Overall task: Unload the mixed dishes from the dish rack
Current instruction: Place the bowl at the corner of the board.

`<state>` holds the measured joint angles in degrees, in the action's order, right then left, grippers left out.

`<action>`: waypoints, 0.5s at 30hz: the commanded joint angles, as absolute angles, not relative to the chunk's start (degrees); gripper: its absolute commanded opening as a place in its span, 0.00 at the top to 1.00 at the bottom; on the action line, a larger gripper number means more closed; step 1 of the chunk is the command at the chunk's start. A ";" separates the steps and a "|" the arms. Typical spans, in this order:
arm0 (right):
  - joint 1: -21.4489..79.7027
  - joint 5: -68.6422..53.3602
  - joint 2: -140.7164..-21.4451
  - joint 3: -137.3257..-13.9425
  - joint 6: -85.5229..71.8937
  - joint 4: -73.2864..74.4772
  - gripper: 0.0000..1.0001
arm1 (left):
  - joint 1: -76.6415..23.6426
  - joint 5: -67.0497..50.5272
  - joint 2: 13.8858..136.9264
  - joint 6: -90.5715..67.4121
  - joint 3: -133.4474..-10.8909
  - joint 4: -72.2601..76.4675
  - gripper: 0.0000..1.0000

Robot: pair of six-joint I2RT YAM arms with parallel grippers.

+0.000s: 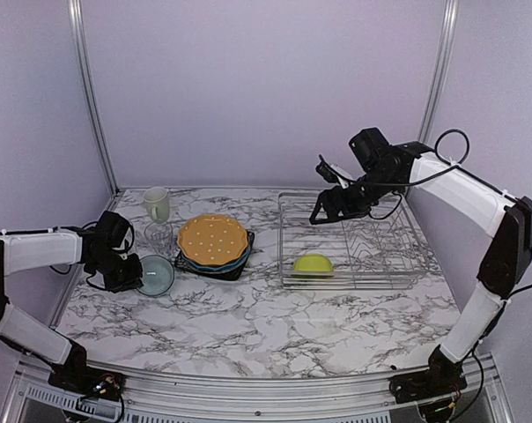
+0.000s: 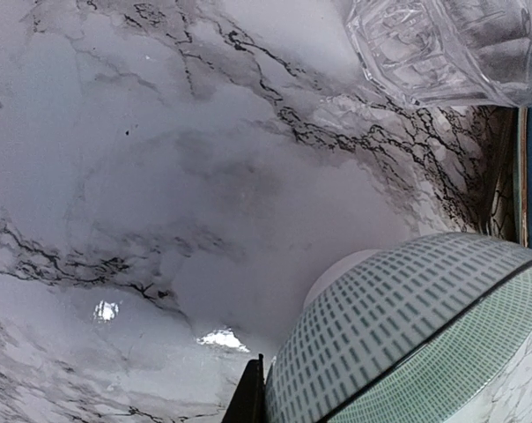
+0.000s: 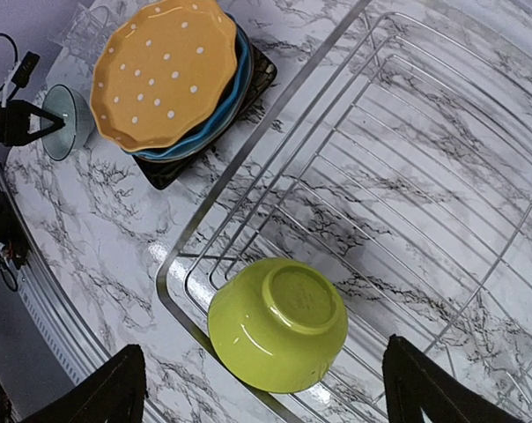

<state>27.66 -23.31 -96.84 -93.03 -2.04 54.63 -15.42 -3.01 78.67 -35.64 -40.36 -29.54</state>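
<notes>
The silver wire dish rack point(image 1: 352, 285) stands at the right and holds a lime green bowl point(image 1: 312, 263) upside down in its near-left corner. My right gripper point(image 1: 324, 208) hangs open above the rack; in its wrist view the bowl point(image 3: 275, 322) lies between and below the wide-apart fingers point(image 3: 116, 392). At the left, my left gripper point(image 1: 128, 272) is shut on the rim of the small pale green bowl point(image 1: 157, 274), low over the table; its patterned side point(image 2: 407, 335) fills the left wrist view. Orange dotted plate point(image 1: 212, 239) tops the blue plate point(image 1: 240, 259) and dark square plate point(image 1: 234, 272).
A pale green mug point(image 1: 158, 204) stands at the back left, with a clear glass point(image 1: 158, 236) just in front of it, close to the small bowl. The plate stack sits between the glass and the rack. Purple walls close in the table on three sides.
</notes>
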 commanded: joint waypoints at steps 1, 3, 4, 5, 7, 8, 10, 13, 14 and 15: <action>30.79 -16.29 -96.45 -94.69 -0.93 61.44 0.10 | -14.95 -3.75 81.97 -35.70 -40.50 -28.76 0.95; 31.34 -14.46 -96.94 -94.64 -1.98 63.07 0.10 | -14.86 -3.72 82.48 -35.64 -40.82 -29.11 0.92; 31.39 -13.96 -97.02 -94.35 -2.73 63.74 0.10 | -14.79 -3.71 82.70 -35.63 -40.93 -29.28 0.89; 31.38 -13.39 -97.03 -94.13 -3.31 64.44 0.10 | -14.75 -3.69 82.86 -35.75 -41.03 -29.53 0.86; 31.36 -12.79 -96.88 -93.39 -4.12 65.64 0.10 | -14.68 -3.70 82.92 -35.86 -41.17 -29.78 0.79; 31.40 -12.72 -96.79 -92.95 -4.58 66.33 0.09 | -14.68 -3.78 82.92 -35.94 -41.21 -29.87 0.76; 31.38 -13.49 -96.58 -91.98 -5.31 67.27 0.09 | -14.68 -3.70 82.73 -35.92 -41.27 -30.07 0.67; 31.38 -16.39 -95.92 -89.63 -6.76 67.00 0.08 | -14.66 -3.29 82.46 -35.86 -41.55 -30.53 0.48; 31.38 -16.97 -95.85 -88.81 -7.24 66.78 0.08 | -14.66 -3.08 82.25 -35.76 -41.69 -30.84 0.44; 31.38 -17.25 -95.73 -88.23 -7.69 66.53 0.08 | -14.61 -2.84 82.15 -35.64 -41.86 -31.11 0.39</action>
<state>31.24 -15.53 -96.84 -90.28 -4.97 64.77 -14.83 -3.99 82.35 -35.92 -41.15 -28.86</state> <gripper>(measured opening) 0.919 0.541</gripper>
